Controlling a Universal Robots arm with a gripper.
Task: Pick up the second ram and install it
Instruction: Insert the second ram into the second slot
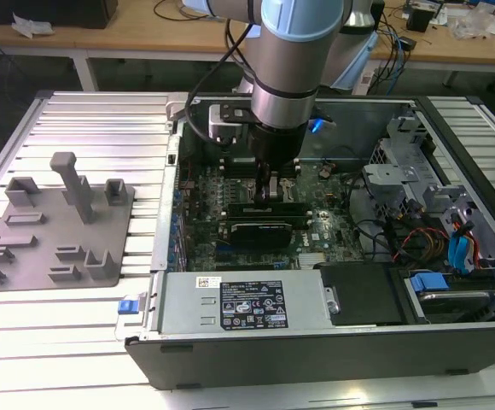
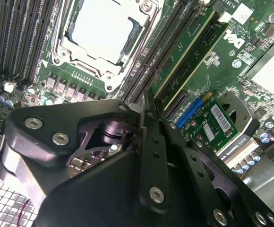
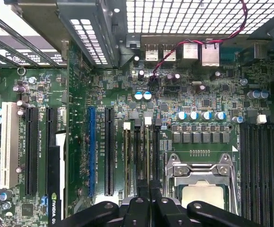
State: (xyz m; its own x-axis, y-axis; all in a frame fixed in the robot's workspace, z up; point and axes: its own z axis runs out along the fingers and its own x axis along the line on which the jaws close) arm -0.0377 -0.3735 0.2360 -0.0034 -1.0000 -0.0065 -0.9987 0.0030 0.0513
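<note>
A grey plastic plate (image 1: 55, 231) with upright posts and low ribs lies at the exterior view's left on a white ribbed table (image 1: 102, 120). Just right of it stands an open metal computer case (image 1: 316, 354), its green, densely studded board facing up.

The silver and pale blue arm (image 1: 286, 77) reaches straight down into the case's middle. Its black gripper (image 1: 269, 195), built of bolted flat links, has its fingers pressed together just above the bank of long black memory slots (image 3: 141, 156). The second ram (image 3: 149, 156) shows in the first wrist view as a thin strip on edge, standing in a slot directly beneath the fingertips. Whether the tips touch it cannot be told.

A thick black rectangular card (image 1: 264, 224) stands just near of the gripper, close beside the fingers. A shiny square processor socket (image 3: 201, 182) sits beside the slots. Along the case's near wall lies a grey metal box (image 1: 247, 303) with a black label. At the far right are a grey drive cage (image 1: 401, 171), coloured cables (image 1: 418, 239) and blue plastic tabs (image 1: 427, 282).
</note>
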